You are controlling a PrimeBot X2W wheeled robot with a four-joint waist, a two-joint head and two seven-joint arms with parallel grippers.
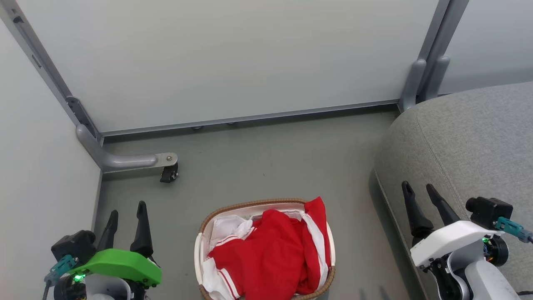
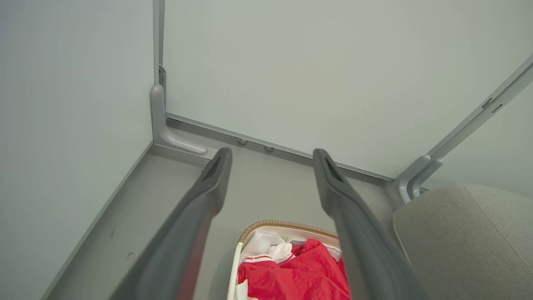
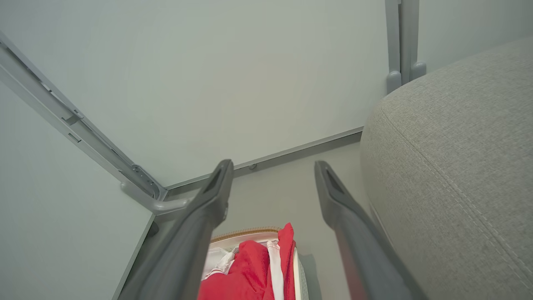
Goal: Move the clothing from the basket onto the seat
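At the lower left of the head view, the left gripper hangs over the grey floor, its two dark fingers spread apart and empty. At the lower right, the right gripper is likewise parted and empty, seen against the edge of the seat. Between them the basket stands on the floor with the red and white clothing heaped inside, apart from both grippers. A castor under a partition foot sits beyond the left gripper.
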